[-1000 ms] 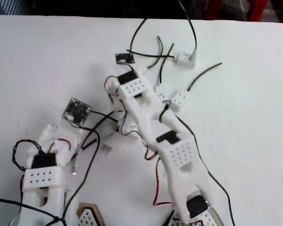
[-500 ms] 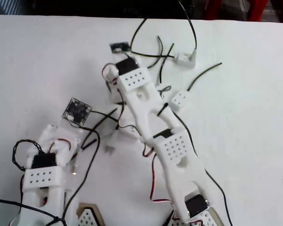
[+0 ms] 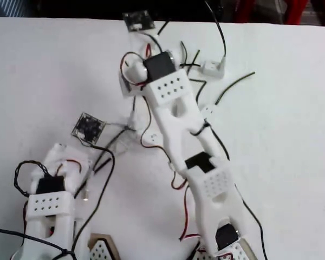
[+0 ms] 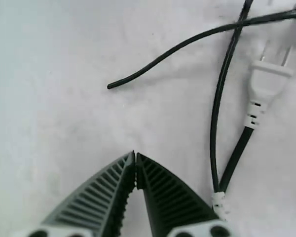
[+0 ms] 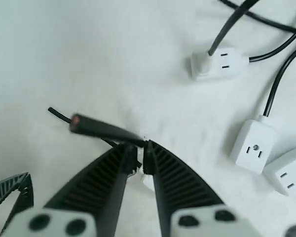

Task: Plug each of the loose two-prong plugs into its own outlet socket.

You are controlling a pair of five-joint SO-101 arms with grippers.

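Arm (image 3: 176, 108) outstretched, right pincer (image 5: 140, 148) around plug cord (image 5: 102, 130)

The right fingers (image 5: 108, 180) hide most of the clamped plug (image 5: 146, 181).

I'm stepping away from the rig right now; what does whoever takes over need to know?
The left gripper is shut and empty, over the table near a loose two-prong plug.
The right gripper is shut on a black cord; something white, possibly its plug, sits between the fingers.
Three outlet sockets lie apart from it, one with a plug in it, two with slots bare.
Done: one plug plugged in. Left: every other plug.
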